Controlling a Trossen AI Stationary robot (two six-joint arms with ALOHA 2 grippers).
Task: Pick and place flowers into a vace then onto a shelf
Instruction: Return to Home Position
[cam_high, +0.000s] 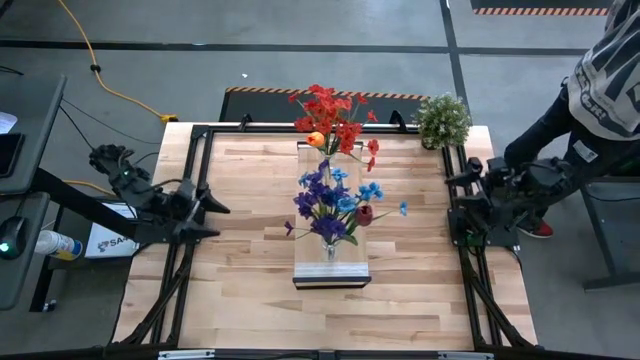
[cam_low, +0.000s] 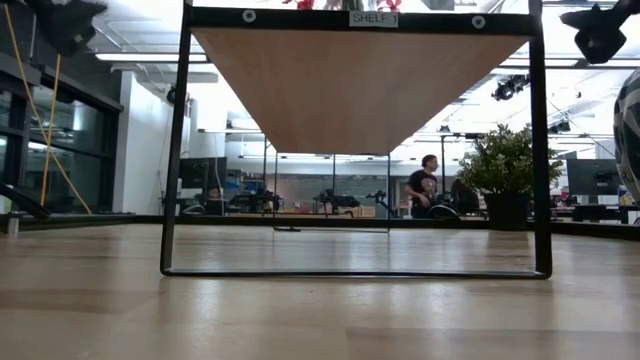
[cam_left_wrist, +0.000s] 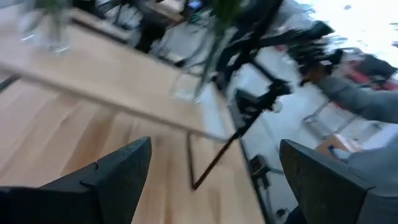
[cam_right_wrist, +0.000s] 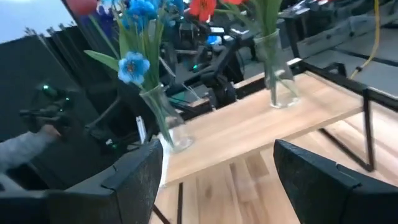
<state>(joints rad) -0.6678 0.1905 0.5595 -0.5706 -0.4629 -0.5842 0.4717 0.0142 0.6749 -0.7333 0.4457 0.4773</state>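
The shelf (cam_high: 333, 272), a light wood plank on a black frame, stands in the table's middle; the low view shows its underside (cam_low: 360, 85). On it stand two clear vases. The far vase (cam_right_wrist: 280, 78) holds red and orange flowers (cam_high: 330, 115). The near vase (cam_right_wrist: 166, 127) holds blue and purple flowers (cam_high: 330, 200) and one dark-red head. My left gripper (cam_high: 222, 222) hovers open at the table's left side, pointing at the shelf (cam_left_wrist: 112, 87). My right gripper (cam_right_wrist: 217, 180) hovers open at the table's right side, also facing the shelf (cam_right_wrist: 261, 124). Neither touches anything.
A bushy green potted plant (cam_high: 442, 120) stands at the table's far right corner. A person (cam_high: 590, 110) is beside the right arm's base, beyond the table's right edge. Bare tabletop (cam_high: 250, 290) lies on both sides of the shelf and in front of it.
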